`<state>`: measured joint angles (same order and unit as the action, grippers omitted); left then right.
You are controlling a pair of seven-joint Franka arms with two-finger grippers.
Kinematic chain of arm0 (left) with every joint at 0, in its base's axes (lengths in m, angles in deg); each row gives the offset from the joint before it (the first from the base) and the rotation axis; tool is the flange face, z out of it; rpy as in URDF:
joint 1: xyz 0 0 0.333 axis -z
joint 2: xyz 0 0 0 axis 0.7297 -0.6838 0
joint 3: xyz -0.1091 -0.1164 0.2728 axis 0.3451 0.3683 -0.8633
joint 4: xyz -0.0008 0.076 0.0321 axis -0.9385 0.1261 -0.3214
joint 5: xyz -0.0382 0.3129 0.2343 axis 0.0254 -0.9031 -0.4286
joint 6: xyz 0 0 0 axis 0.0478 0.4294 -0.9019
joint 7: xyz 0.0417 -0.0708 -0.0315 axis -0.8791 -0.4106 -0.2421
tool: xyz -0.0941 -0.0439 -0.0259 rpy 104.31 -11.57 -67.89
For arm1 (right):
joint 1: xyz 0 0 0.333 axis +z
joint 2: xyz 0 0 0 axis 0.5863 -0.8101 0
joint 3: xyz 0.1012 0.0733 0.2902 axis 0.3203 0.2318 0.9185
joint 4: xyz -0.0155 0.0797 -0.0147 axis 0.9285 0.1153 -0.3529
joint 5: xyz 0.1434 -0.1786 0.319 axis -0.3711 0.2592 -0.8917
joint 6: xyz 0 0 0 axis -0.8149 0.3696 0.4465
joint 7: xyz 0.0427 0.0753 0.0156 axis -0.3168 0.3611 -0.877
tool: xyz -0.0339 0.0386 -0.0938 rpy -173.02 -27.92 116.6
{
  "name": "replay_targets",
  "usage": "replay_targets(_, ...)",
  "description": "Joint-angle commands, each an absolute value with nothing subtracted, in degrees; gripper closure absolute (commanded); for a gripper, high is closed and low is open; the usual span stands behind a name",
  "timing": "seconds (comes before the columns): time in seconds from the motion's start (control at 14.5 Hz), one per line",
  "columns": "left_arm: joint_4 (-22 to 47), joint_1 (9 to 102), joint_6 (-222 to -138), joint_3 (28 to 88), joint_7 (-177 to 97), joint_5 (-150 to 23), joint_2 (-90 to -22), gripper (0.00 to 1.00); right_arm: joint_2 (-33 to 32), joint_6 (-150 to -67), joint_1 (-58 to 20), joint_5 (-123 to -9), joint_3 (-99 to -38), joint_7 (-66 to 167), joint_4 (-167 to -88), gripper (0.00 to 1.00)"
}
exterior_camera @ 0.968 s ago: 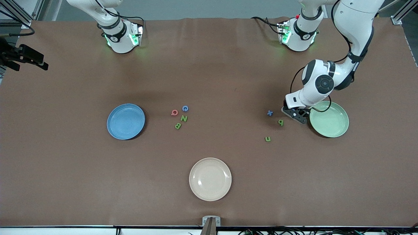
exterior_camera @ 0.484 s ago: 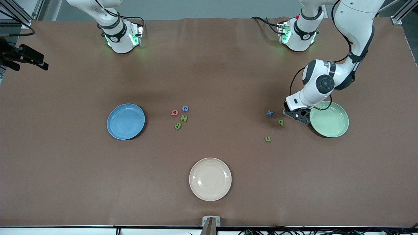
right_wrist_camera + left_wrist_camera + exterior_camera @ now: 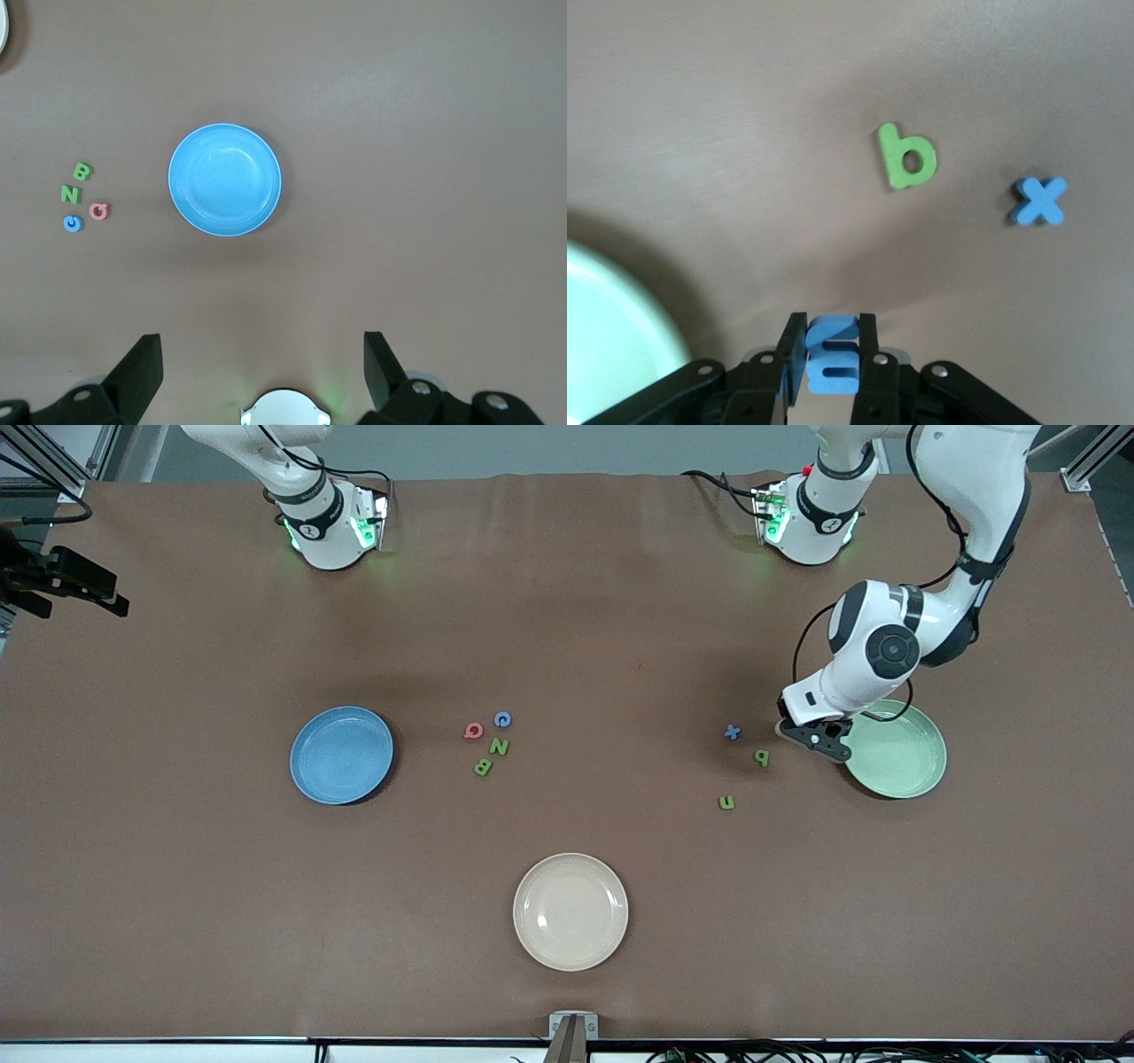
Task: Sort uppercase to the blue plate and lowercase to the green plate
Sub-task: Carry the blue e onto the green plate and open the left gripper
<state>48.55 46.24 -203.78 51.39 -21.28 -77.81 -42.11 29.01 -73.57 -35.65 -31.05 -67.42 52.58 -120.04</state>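
Left gripper (image 3: 817, 741) is low by the rim of the green plate (image 3: 904, 762), at the edge facing the table's middle, and its fingers (image 3: 794, 354) are pinched narrow on the blue m (image 3: 832, 355). In the left wrist view the m sits upright between the two pads, and the pale curve of the green plate shows at the corner of that picture. The plate itself holds no letters.

Three lowercase pieces lie flat on the table near that gripper: the blue x (image 3: 733, 732), the green b (image 3: 761, 757) just beside the gripper and a touch nearer the front camera than the x, and the green u (image 3: 726, 802) nearer still. None of them touch each other.

Mid-table sits the uppercase cluster: red Q (image 3: 473, 731) and blue C (image 3: 502, 719) side by side, green N (image 3: 499, 747) just nearer the camera, green B (image 3: 483, 766) nearest of the four. All close together, all on the bare table. The blue plate (image 3: 342, 755) lies toward the right arm's end, apart from the cluster.

A cream plate (image 3: 570, 911) sits close to the front camera's edge.

Right gripper (image 3: 262, 372) waits high over the table, looking down on the blue plate, fingers (image 3: 140, 372) spread wide and holding nothing.
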Motion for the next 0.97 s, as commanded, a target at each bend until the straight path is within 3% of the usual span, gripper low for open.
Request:
replay_targets(0.0, 43.89, 43.62, -192.35, 51.68, -21.18, -79.01, -38.49, 0.96, 30.85, -74.53, -36.07, -30.76, -67.15, 52.27, -121.96, 0.0)
replay_targets(0.35, 42.55, 36.06, -190.99, 51.77, -18.46, -85.85, -39.45, 0.97, 30.59, -74.19, -36.07, -30.76, -67.23, 52.36, -121.52, 0.0)
replay_targets(0.9, 42.72, 32.01, -201.44, 51.77, -18.98, -88.94, -47.88, 0.96, 28.22, -74.27, -36.42, -31.02, -67.32, 52.71, -117.48, 0.0)
